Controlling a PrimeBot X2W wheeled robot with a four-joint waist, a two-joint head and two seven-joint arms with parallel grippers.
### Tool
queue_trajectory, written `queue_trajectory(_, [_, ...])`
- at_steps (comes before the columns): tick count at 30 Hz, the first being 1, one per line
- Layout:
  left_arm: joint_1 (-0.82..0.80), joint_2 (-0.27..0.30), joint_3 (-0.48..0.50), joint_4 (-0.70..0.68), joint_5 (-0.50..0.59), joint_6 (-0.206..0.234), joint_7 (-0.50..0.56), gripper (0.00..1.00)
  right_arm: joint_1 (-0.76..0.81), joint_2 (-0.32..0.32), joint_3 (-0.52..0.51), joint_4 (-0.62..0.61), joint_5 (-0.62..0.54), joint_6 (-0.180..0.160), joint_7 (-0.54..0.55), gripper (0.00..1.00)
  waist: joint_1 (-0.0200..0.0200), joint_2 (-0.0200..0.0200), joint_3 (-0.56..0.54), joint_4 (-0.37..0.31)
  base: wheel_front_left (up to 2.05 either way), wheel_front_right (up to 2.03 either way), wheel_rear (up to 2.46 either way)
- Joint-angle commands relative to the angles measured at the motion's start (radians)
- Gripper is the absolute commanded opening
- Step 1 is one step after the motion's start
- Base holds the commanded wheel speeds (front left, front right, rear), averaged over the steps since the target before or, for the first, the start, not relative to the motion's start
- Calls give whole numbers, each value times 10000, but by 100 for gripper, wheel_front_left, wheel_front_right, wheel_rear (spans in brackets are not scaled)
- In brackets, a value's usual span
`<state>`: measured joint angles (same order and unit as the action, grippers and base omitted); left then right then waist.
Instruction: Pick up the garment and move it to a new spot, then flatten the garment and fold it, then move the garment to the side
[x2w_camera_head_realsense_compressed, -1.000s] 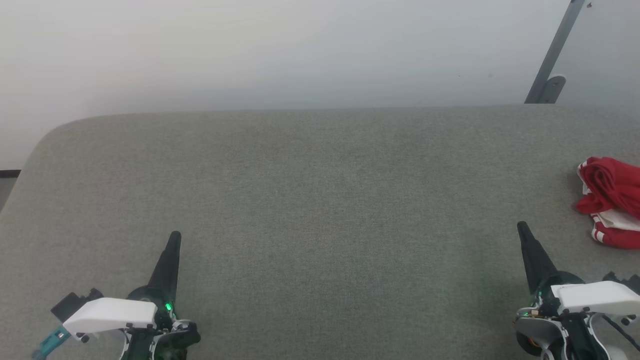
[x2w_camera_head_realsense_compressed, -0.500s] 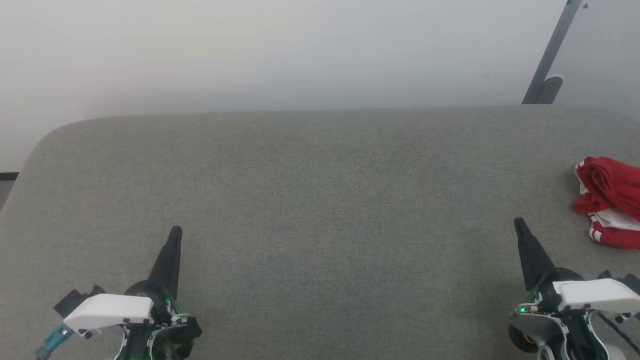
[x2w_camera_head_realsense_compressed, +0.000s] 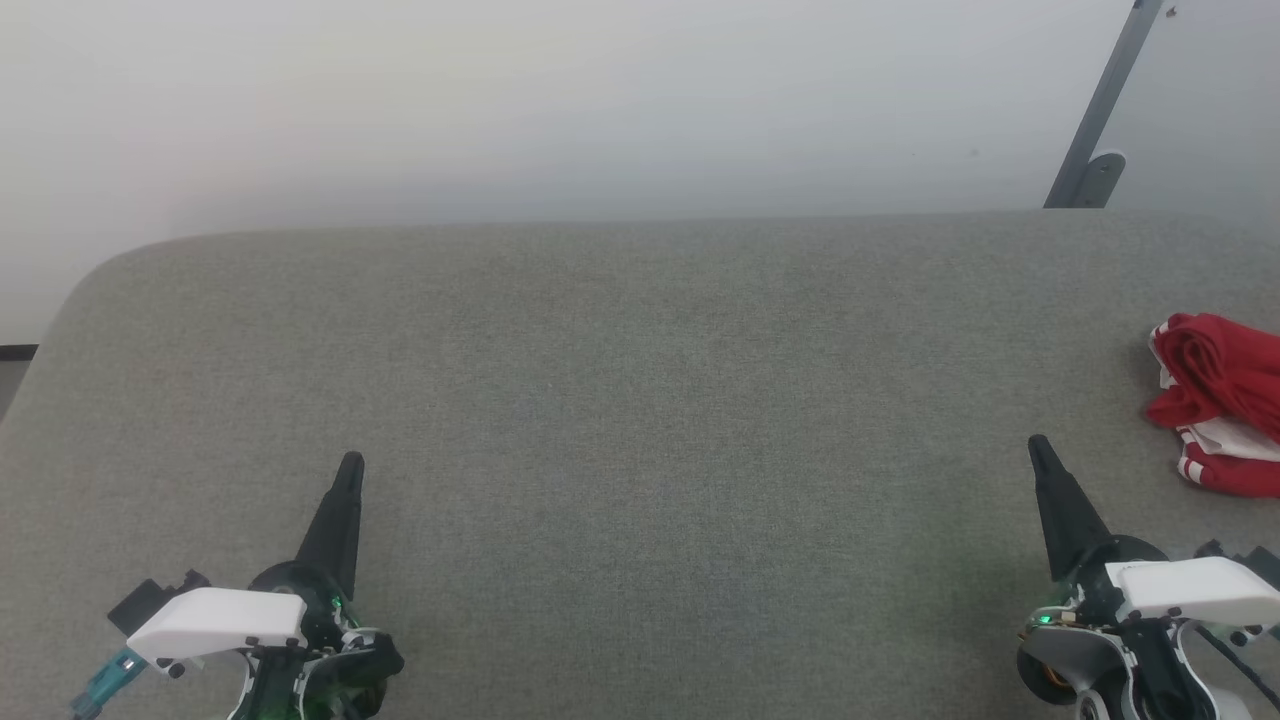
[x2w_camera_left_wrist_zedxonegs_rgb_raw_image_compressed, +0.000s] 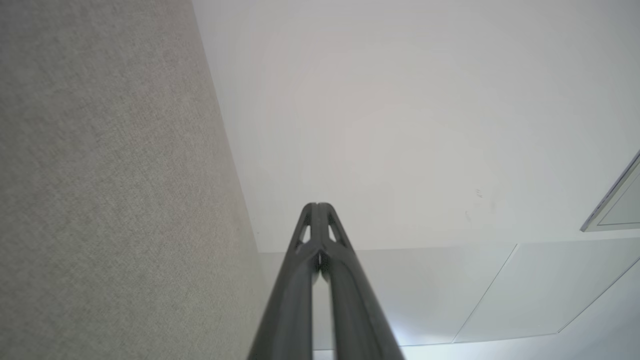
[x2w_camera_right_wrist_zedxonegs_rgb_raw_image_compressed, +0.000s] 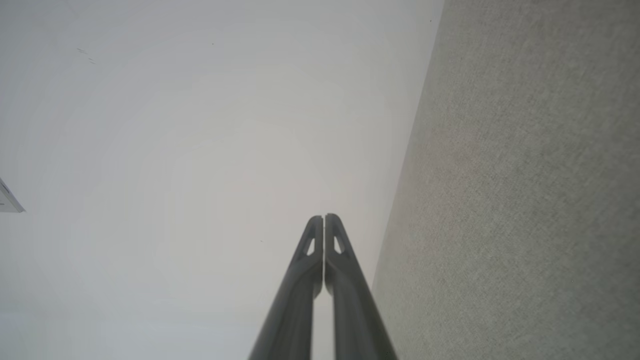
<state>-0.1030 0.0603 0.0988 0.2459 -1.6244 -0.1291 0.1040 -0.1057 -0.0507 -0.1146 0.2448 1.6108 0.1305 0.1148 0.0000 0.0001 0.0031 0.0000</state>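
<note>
The garment (x2w_camera_head_realsense_compressed: 1222, 400) lies bunched in a red and white heap at the far right edge of the grey fabric surface (x2w_camera_head_realsense_compressed: 640, 400), partly cut off by the head view's border. My right gripper (x2w_camera_head_realsense_compressed: 1040, 450) is shut at the lower right, empty, a short way left of and nearer than the heap. At the lower left my left gripper (x2w_camera_head_realsense_compressed: 351, 466) is also shut and empty, far from the garment. In the left wrist view the left gripper (x2w_camera_left_wrist_zedxonegs_rgb_raw_image_compressed: 317, 206) has its tips pressed together, and in the right wrist view the right gripper (x2w_camera_right_wrist_zedxonegs_rgb_raw_image_compressed: 324, 217) does too.
A pale wall (x2w_camera_head_realsense_compressed: 600, 100) rises behind the surface's far edge. A grey metal bracket (x2w_camera_head_realsense_compressed: 1100, 120) leans against it at the upper right. The surface's rounded left corner (x2w_camera_head_realsense_compressed: 90, 290) drops to a dark floor strip (x2w_camera_head_realsense_compressed: 15, 352).
Both grippers have shifted slightly up the view from one second ago, and the whole picture has moved a little. Nothing has changed in the last half second.
</note>
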Motion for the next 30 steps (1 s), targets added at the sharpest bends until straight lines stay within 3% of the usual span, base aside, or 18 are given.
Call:
queue_trajectory(1, [-106,-7,28,2,7,-28,17,0,-64,32,-5,5,33,4,25,0,0,-1,0,1,0,0,0])
queue_trajectory(30, [-113,-41,79,2,53,-28,71,0,-63,32,-10,7,28,4,29,0,0,-1,0,1,0,0,0])
